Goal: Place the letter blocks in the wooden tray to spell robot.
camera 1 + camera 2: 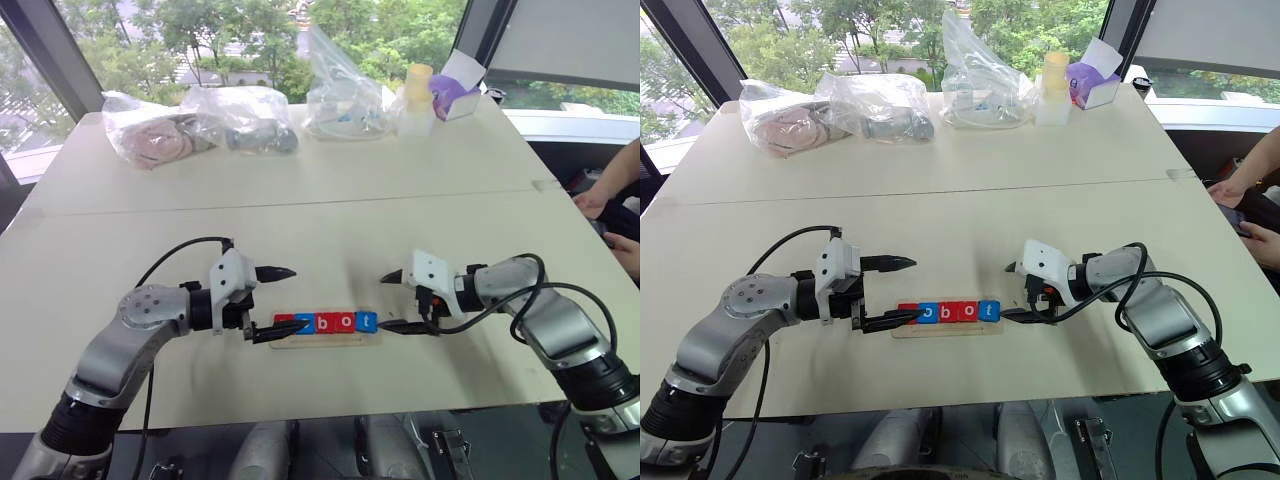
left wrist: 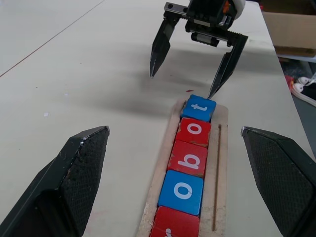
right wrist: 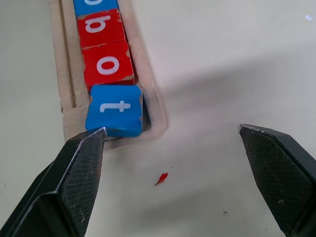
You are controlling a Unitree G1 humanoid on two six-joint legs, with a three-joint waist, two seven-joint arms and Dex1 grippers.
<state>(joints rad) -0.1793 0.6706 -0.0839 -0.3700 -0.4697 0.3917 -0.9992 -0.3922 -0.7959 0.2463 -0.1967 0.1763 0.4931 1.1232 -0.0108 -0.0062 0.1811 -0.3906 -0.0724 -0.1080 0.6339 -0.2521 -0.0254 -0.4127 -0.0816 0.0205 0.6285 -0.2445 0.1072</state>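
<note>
5 letter blocks (image 2: 191, 159) in a row in wooden tray (image 2: 221, 148): red, blue o, red b, red o, blue t.

The wooden tray (image 1: 326, 339) is laid lengthwise on the near part of the table (image 1: 330, 215), midway between the two arms. The letter blocks (image 1: 326, 322) are seated in its slot in one row, touching one another. The left gripper (image 1: 277, 301) is placed at the tray's left end, the right gripper (image 1: 393, 302) at its right end. Filled plastic bags (image 1: 200, 125) and a bottle (image 1: 416, 100) are set along the table's far edge.
</note>
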